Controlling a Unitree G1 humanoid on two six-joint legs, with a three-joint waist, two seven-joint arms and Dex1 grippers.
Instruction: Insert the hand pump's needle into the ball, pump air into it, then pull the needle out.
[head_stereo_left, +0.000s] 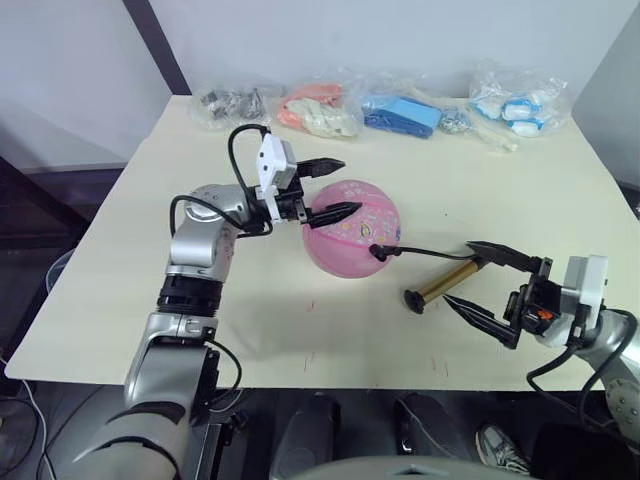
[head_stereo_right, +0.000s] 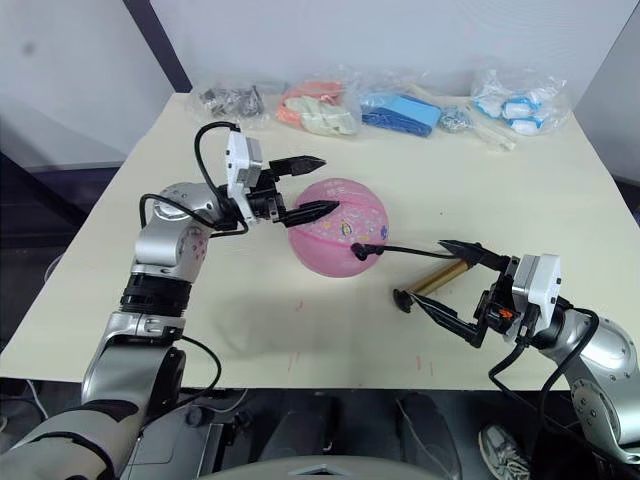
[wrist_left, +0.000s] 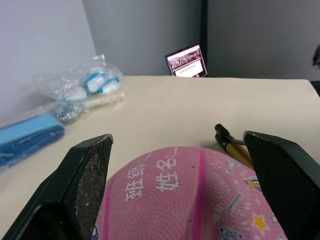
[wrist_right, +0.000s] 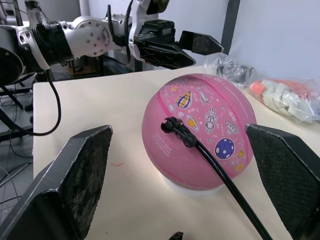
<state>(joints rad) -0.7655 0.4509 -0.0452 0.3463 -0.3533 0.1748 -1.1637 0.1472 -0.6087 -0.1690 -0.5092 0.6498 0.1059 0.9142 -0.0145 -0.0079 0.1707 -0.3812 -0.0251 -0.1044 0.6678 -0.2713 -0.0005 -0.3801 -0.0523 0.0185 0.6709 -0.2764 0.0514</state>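
Observation:
The pink ball (head_stereo_left: 352, 232) rests mid-table. My left gripper (head_stereo_left: 346, 186) is open, and its two black fingers straddle the ball's upper left side; in the left wrist view the ball (wrist_left: 185, 200) bulges between them. The needle's black fitting (head_stereo_left: 380, 251) sits against the ball's right face, and the pin itself is hidden. From that fitting the thin black hose (head_stereo_left: 430, 254) runs to the bronze hand pump (head_stereo_left: 445, 285), which lies on the table right of the ball. My right gripper (head_stereo_left: 459, 272) is open, with its fingers well above the table and the pump.
Several clear plastic bags (head_stereo_left: 320, 108) of small items line the table's far edge. A low white ring (wrist_right: 192, 187) supports the ball. The table's front edge (head_stereo_left: 330, 385) runs close to my right gripper. A small lit screen (wrist_left: 186, 61) stands beyond the table.

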